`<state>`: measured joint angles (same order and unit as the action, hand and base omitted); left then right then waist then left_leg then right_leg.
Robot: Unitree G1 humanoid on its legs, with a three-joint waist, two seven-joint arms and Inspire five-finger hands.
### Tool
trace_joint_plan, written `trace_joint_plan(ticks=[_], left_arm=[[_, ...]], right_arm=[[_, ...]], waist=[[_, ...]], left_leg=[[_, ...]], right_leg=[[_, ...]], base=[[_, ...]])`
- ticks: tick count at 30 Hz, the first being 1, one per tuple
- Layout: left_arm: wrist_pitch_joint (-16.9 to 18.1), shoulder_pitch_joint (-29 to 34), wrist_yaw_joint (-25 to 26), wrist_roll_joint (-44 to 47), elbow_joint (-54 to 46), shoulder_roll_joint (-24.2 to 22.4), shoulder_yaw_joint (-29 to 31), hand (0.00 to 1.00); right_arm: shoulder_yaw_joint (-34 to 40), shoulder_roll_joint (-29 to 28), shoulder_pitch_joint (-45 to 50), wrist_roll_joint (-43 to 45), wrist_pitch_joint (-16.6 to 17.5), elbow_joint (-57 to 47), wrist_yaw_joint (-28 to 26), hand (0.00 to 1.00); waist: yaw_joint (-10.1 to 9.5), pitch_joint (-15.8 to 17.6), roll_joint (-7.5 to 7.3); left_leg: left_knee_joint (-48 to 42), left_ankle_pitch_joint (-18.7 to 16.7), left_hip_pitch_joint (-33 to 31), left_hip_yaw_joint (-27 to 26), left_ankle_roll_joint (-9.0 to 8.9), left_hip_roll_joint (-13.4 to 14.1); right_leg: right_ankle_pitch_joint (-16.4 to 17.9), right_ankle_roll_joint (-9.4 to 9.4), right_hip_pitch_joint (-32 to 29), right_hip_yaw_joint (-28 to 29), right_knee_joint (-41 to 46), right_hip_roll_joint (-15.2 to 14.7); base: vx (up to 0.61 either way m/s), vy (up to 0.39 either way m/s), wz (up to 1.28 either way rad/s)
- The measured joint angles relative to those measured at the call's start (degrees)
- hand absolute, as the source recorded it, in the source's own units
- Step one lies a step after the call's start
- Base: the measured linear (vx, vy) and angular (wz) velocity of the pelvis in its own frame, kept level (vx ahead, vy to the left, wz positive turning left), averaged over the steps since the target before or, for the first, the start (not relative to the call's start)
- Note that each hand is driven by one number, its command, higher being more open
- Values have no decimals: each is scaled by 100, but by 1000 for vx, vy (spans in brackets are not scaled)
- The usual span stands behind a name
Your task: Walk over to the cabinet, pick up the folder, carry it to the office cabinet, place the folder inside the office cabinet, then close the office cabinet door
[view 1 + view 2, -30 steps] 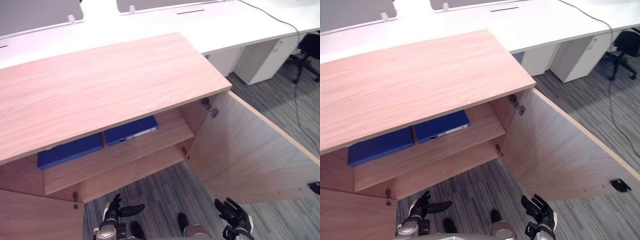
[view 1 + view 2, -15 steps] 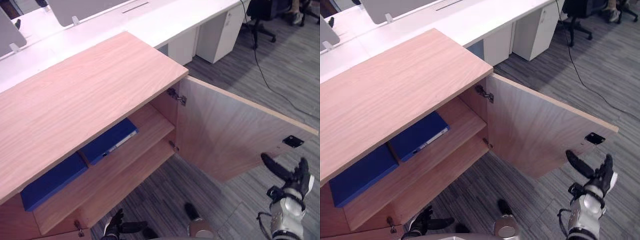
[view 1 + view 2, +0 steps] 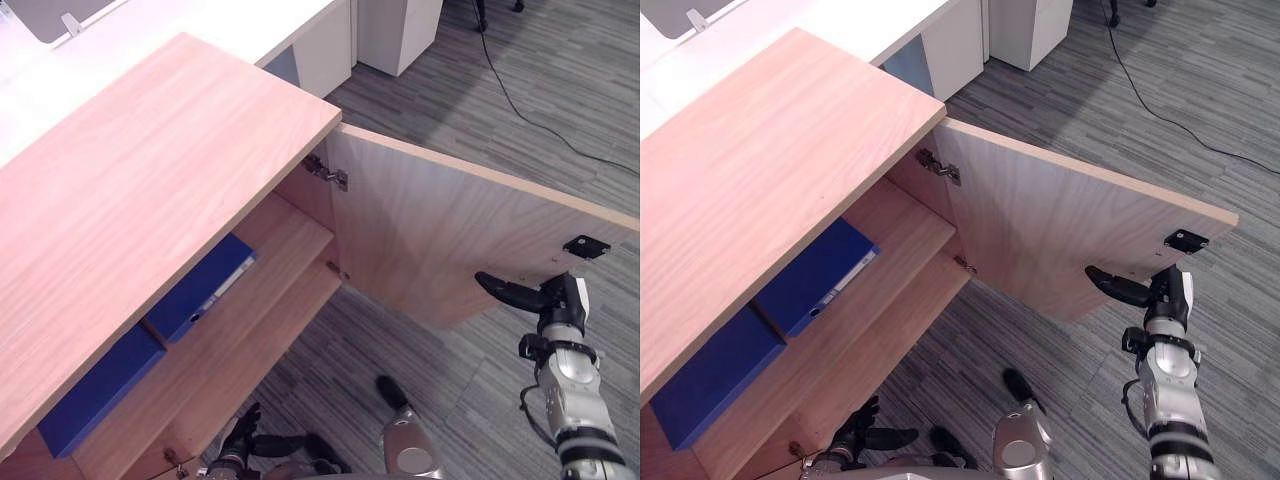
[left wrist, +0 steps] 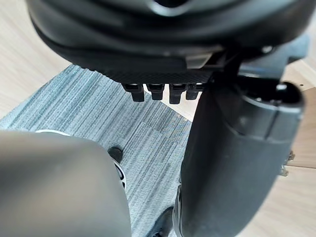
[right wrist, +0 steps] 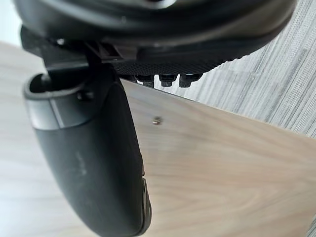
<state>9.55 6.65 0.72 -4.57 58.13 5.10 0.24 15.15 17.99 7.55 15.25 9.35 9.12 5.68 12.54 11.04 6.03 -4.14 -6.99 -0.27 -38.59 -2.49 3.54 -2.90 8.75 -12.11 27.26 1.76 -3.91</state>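
The wooden office cabinet (image 3: 150, 180) stands with its right door (image 3: 430, 240) swung wide open. Two blue folders lie flat on its upper shelf, one (image 3: 205, 285) near the middle and one (image 3: 95, 390) further left. My right hand (image 3: 545, 297) is raised beside the door's free edge, just below the black latch (image 3: 586, 246). It is open, fingers straight, thumb (image 5: 94, 163) stretched toward the door's inner face (image 5: 222, 173). Low by the cabinet's bottom shelf hangs my left hand (image 3: 865, 435), open and holding nothing.
A white desk (image 3: 200, 20) runs behind the cabinet, with a white drawer unit (image 3: 395, 30) under it. A black cable (image 3: 540, 110) trails over the grey carpet at the far right. Metal hinges (image 3: 327, 172) join the door to the cabinet.
The camera has swung toward the door side. My right hand has risen from down near the floor to the door's free edge. The folders and the left hand stay as they were.
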Motion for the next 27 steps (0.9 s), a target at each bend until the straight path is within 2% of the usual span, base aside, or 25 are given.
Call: trace_joint_plan(ticks=[2,4,5,6,8,9,11,12,15,17,20,23,26,27], left_arm=[[-7,-41,73,-123,27,-87,159,100],[-34,-127,110,-229,80,-106,215,100],[-45,-152,123,-234,101,-105,215,100],[-59,-168,128,-250,135,-107,214,100],[-76,-234,123,-355,256,-91,214,100],[-103,-339,122,-438,367,-42,211,100],[-113,-457,105,-466,498,49,169,100],[-150,-577,65,-514,602,155,150,100],[-161,-656,46,-613,609,284,22,100],[-171,-679,25,-615,605,382,-73,100],[-176,-668,23,-594,573,480,-82,100],[-177,-670,29,-564,477,580,-68,100],[-186,-682,72,-548,432,579,-15,100],[-194,-682,82,-547,402,567,4,100]], right_arm=[[-369,-664,927,-158,11,-1127,-13,100],[-917,-1006,1697,-164,13,-1780,-17,100],[-1233,-1077,2041,-165,13,-2006,-25,100],[-1655,-1096,2518,-168,13,-2261,-50,100],[-2153,-1067,3027,-169,8,-2509,-149,100],[-2624,-951,3356,-169,-15,-2640,-261,100],[-2987,-748,3487,-191,-90,-2662,-469,100],[-3287,-447,3568,-229,-266,-2752,-776,100],[-3521,-119,3588,-435,-433,-2837,-1098,100],[-3747,204,3571,-635,-548,-2896,-1461,100],[-3977,407,3174,-643,-580,-3220,-1745,100],[-3901,141,2036,-845,-533,-3046,-1650,100],[-3688,-198,912,-1306,-446,-2196,-1414,100],[-3618,-310,693,-1359,-423,-2008,-1351,100]], waist=[[111,49,-75],[147,127,-201],[167,153,-276],[174,160,-392],[175,143,-519],[174,150,-682],[169,144,-863],[133,114,-1086],[41,77,-1299],[-92,-36,-1475],[-303,-146,-1634],[-526,-240,-1757],[-749,-248,-1739],[-761,-239,-1719]], left_leg=[[-34,-3,43,-33,-3,41],[-76,-74,95,-59,-81,110],[-121,-115,117,-65,-43,146],[-169,-124,144,-80,-51,190],[-253,-126,154,-113,-71,274],[-335,-124,176,-117,-92,340],[-417,-115,195,-114,-113,410],[-441,-78,230,-81,-149,455],[-441,-42,222,83,-156,462],[-428,9,143,372,-159,456],[-327,147,27,822,-129,389],[-101,400,-118,1291,-107,257],[321,696,-151,1714,-28,75],[420,765,-147,1824,-16,34]], right_leg=[[-52,-3,19,92,0,44],[-97,-12,66,156,0,91],[-113,-17,92,179,-1,120],[-126,-32,115,216,0,170],[-164,-54,131,244,4,245],[-190,-62,150,267,18,307],[-207,-62,187,280,17,366],[-210,-55,236,246,17,400],[-215,-49,285,81,20,382],[-194,-83,349,-167,20,339],[-136,-167,431,-610,21,235],[-98,-206,430,-1082,20,88],[-88,-238,460,-1515,-2,-64],[-80,-233,490,-1630,-22,-97]], base=[[-36,-58,-19],[-65,-55,-23],[-92,-88,-25],[-68,-77,-21],[-55,-79,-21],[-49,-77,-20],[-61,-79,-14],[-59,-69,-1],[-42,-55,19],[-18,-54,52],[9,-30,75],[9,-4,85],[14,6,80],[10,8,88]])
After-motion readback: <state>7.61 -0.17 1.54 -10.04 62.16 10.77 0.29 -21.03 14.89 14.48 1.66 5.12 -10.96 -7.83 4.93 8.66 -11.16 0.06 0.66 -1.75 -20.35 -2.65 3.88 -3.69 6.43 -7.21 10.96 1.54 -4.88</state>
